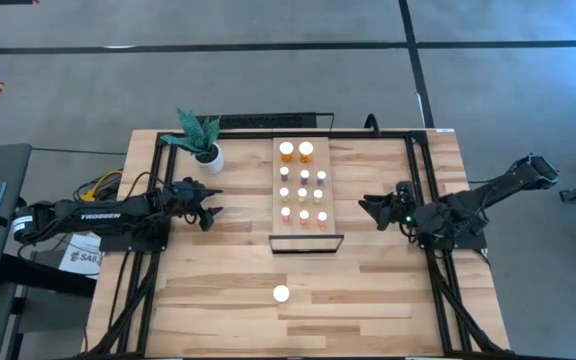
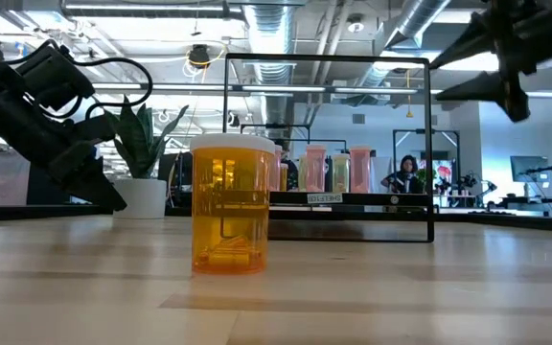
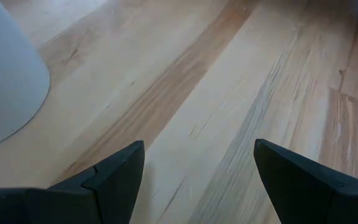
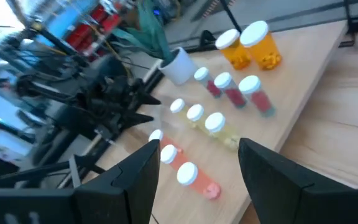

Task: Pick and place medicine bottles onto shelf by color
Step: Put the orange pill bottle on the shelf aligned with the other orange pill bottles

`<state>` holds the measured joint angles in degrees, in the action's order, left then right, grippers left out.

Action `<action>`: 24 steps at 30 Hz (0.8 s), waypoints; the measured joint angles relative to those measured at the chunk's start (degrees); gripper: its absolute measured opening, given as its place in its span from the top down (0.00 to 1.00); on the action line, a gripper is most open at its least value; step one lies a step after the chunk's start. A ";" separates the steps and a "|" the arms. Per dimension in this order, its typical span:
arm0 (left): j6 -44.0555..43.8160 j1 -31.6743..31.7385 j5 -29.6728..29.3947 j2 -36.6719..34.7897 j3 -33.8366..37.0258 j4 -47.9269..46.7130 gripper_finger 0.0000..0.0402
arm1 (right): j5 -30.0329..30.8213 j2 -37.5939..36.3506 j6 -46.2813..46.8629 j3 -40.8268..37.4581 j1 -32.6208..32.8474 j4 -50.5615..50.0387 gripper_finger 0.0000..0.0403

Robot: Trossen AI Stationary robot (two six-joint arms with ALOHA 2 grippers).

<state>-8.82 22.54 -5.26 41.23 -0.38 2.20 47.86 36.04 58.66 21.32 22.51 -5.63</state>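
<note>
Hovering on either side of the shelf (image 1: 306, 190), both arms hang above the counter (image 1: 218, 290) with nothing in their grasp. The left end effector (image 1: 211, 205) sits just beside the white pot (image 1: 210, 157) with its green plant (image 1: 195, 130), fingers spread wide over bare wood, empty. Across the way, the right end effector (image 1: 372, 209) points toward the shelf from the opposite side, its fingers parted and holding nothing too. On the shelf, the medicine bottles (image 1: 303, 188) stand in tidy rows: two larger orange ones at the far end, smaller ones lined up behind them toward the black frame (image 1: 307, 241). And out alone on the near part of the counter, well apart from the shelf, one orange bottle (image 1: 281, 294) stands upright with its white cap on, filling the low view.
</note>
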 joint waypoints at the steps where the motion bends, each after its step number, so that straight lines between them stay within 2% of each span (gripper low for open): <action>1: 0.00 0.01 0.00 0.00 0.00 0.00 0.28 | -0.16 1.34 1.34 1.91 -0.30 -2.39 0.41; 7: 0.00 0.00 -0.02 0.00 0.00 0.00 0.28 | -4.35 12.14 10.91 15.40 -0.90 -17.92 0.41; 10: 0.00 0.01 -0.04 0.00 0.00 0.00 0.28 | -6.75 18.35 18.60 23.21 -0.82 -29.51 0.41; 15: 0.00 0.01 -0.07 0.00 0.00 0.00 0.28 | -15.05 28.47 38.79 36.76 -0.88 -51.41 0.41; 18: 0.00 -0.01 -0.07 0.00 0.00 0.01 0.28 | -21.12 33.23 51.96 43.35 -0.55 -60.96 0.41; 24: 0.00 0.01 -0.09 0.01 0.00 0.01 0.28 | -32.54 40.15 70.48 50.76 2.48 -67.63 0.41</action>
<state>-8.82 22.55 -5.34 41.24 -0.38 2.21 15.32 76.19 129.15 72.08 24.99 -73.26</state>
